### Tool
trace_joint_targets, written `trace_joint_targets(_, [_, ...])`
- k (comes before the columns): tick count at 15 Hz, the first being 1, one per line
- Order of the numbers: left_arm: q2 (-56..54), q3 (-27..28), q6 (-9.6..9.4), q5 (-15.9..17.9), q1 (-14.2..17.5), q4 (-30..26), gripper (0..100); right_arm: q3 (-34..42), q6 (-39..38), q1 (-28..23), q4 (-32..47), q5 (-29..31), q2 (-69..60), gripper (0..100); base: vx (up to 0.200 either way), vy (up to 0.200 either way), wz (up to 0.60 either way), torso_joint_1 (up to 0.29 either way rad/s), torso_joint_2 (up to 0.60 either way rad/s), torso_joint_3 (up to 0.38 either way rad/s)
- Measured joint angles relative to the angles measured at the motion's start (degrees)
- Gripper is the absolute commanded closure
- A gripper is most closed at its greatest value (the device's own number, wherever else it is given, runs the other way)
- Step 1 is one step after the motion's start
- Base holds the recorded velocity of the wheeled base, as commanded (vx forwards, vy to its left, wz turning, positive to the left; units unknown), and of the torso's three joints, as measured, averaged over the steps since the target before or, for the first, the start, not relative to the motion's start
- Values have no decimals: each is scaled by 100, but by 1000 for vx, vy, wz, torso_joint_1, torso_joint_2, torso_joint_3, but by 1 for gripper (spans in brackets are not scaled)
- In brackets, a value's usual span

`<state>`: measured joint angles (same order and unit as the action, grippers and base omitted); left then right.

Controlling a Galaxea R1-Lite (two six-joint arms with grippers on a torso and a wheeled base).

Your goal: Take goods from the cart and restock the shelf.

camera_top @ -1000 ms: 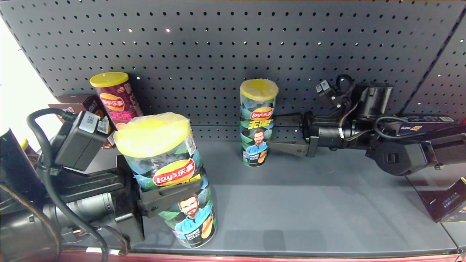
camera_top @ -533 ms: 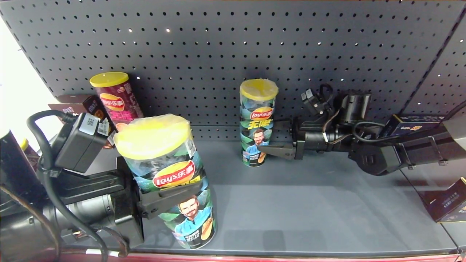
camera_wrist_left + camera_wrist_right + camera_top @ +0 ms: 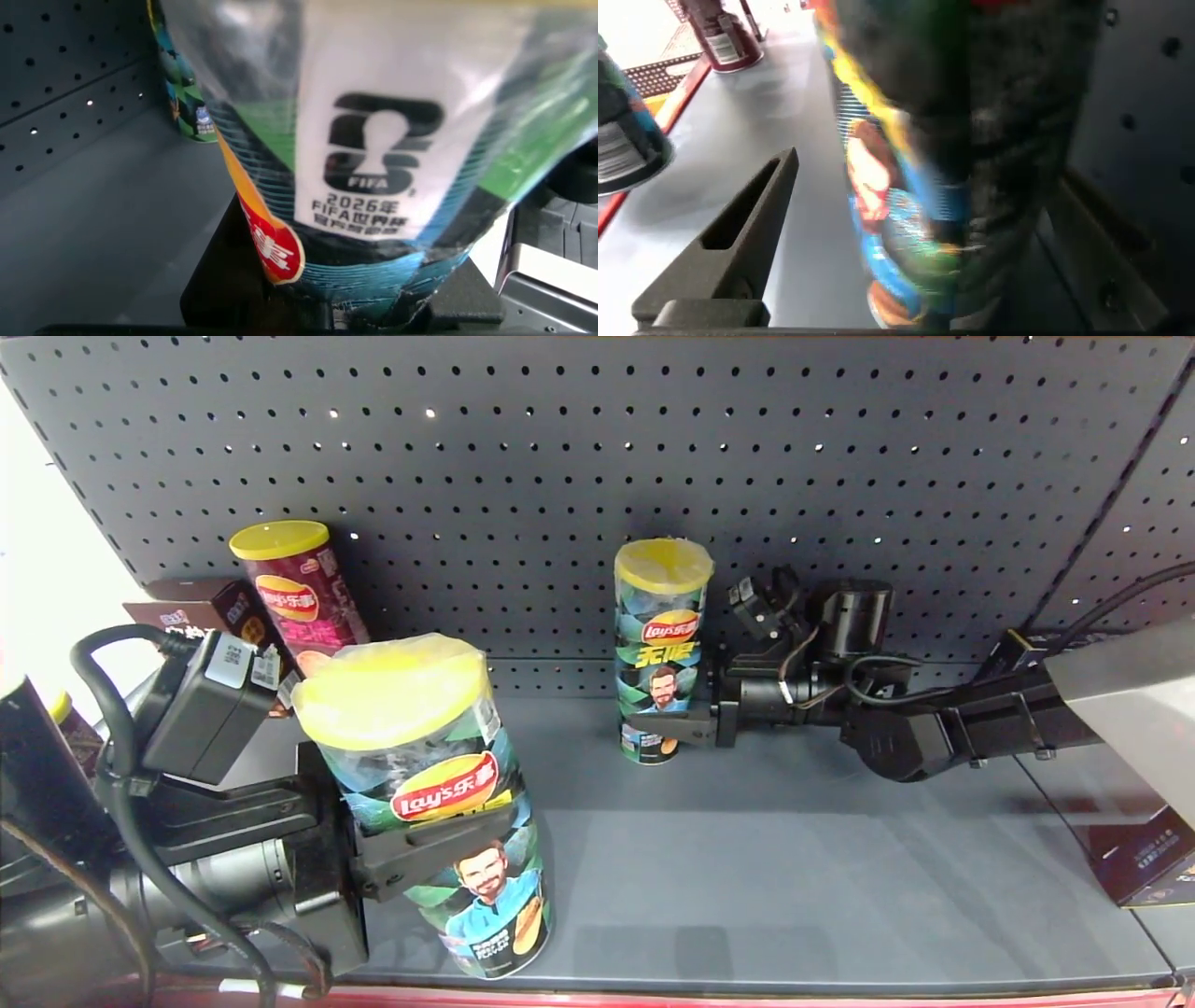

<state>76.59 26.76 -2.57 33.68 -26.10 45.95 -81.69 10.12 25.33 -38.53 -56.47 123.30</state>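
Note:
A green-and-blue chips can (image 3: pixel 439 793) with a yellow lid stands tilted at the front left of the grey shelf (image 3: pixel 794 859). My left gripper (image 3: pixel 448 826) is shut on its middle; in the left wrist view the can (image 3: pixel 374 140) sits just ahead of the gripper (image 3: pixel 327 299). A second can of the same kind (image 3: pixel 661 649) stands upright near the pegboard. My right gripper (image 3: pixel 658 700) is open around its lower part, coming in from the right. One finger (image 3: pixel 729 252) stands apart from this can (image 3: pixel 943 187); the other lies behind it.
A maroon can (image 3: pixel 297 588) and dark boxes (image 3: pixel 201 611) stand at the back left. Another dark box (image 3: pixel 1153 859) lies at the right end. The pegboard wall (image 3: pixel 597 457) closes the back. A red strip (image 3: pixel 747 999) marks the shelf's front edge.
My right gripper has slid left along the shelf, and its open fingers now straddle the back can. The left gripper and its can have barely moved.

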Motion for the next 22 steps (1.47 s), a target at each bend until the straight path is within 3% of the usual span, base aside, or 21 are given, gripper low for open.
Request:
trace_joint_targets(1, [-2, -28, 0, -2, 0, 0, 100, -43, -2, 29, -60, -7, 73, 100, 0, 0, 0, 0, 0, 0])
trace_joint_targets(9, [-38, -229, -22, -67, 0, 9, 100, 193, -22, -11, -68, 90, -113, 100, 0, 0, 0, 0, 0, 0])
trace_joint_targets(14, [-234, -284, 6, -71, 0, 11, 100, 1452, -2, 197, -184, 430, -1106, 100, 0, 0, 0, 0, 0, 0])
trace_joint_targets(18, [-328, -328, 12, -82, 0, 6, 100, 2753, -27, 636, -833, 967, -1869, 100, 0, 0, 0, 0, 0, 0])
trace_joint_targets(22, [-355, -385, 11, -82, 0, 9, 100, 3884, -38, 931, -1391, 1074, -2481, 100, 0, 0, 0, 0, 0, 0])
